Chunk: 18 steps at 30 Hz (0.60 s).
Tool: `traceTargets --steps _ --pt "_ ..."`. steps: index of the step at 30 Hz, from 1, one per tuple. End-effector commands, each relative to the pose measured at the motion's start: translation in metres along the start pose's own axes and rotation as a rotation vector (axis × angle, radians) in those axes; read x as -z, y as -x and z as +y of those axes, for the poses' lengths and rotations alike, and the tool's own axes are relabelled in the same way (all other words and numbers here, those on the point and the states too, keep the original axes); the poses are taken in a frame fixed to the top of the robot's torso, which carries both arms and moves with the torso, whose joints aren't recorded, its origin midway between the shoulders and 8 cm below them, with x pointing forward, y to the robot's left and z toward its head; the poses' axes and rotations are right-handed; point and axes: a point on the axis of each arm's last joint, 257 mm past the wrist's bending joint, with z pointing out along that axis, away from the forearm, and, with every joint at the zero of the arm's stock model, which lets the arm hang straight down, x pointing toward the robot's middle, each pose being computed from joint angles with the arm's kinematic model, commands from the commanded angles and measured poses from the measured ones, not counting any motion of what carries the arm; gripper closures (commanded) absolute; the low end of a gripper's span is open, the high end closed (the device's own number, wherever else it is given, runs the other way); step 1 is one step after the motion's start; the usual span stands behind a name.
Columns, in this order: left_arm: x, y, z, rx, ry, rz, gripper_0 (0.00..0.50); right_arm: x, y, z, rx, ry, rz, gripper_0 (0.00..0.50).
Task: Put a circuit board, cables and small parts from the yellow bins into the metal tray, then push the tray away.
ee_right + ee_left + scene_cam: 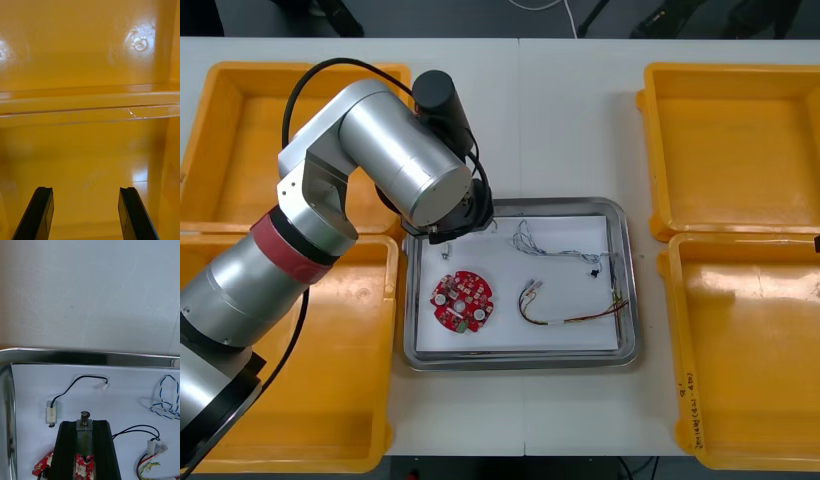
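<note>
Metal tray (520, 358) is sitting on the counter between the yellow bins (740, 150), white inside. Round red circuit board (462, 299) is lying flat in its near-left part. Twisted blue and white cable (532, 240) is lying along the far side, with the red and yellow cable (570, 316) curling nearer. Black cable (80, 379) is running to a small metal part (50, 413) by the far-left corner. Second small metal part (85, 416) is sitting pinched in the left tool (85, 424).
</note>
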Motion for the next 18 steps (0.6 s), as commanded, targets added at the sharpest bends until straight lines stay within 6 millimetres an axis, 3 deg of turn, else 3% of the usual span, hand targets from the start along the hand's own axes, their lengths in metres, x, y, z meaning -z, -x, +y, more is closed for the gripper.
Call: traceTargets --steps 1,12,14,15,16,17,18 --pt "-0.008 -0.011 -0.016 -0.062 -0.018 0.003 0.499 0.015 0.011 -0.02 -0.022 -0.044 -0.039 0.0" --pt "-0.019 -0.017 -0.014 -0.066 -0.009 0.016 0.487 0.015 0.012 -0.021 -0.026 -0.047 -0.043 0.0" --pt "-0.019 -0.017 -0.014 -0.064 -0.01 0.017 0.336 0.015 0.011 -0.02 -0.025 -0.047 -0.041 0.0" --pt "-0.019 -0.018 -0.015 -0.064 -0.009 0.018 0.227 0.015 0.012 -0.021 -0.028 -0.047 -0.043 0.0" --pt "-0.019 -0.017 -0.016 -0.059 -0.013 0.015 0.148 0.015 0.012 -0.021 -0.029 -0.048 -0.042 0.0" --pt "-0.019 -0.017 -0.016 -0.059 -0.013 0.015 0.107 0.015 0.011 -0.021 -0.029 -0.047 -0.04 0.0" --pt "-0.019 -0.016 -0.016 -0.055 -0.016 0.013 0.0 0.015 0.011 -0.021 -0.032 -0.048 -0.042 0.0"
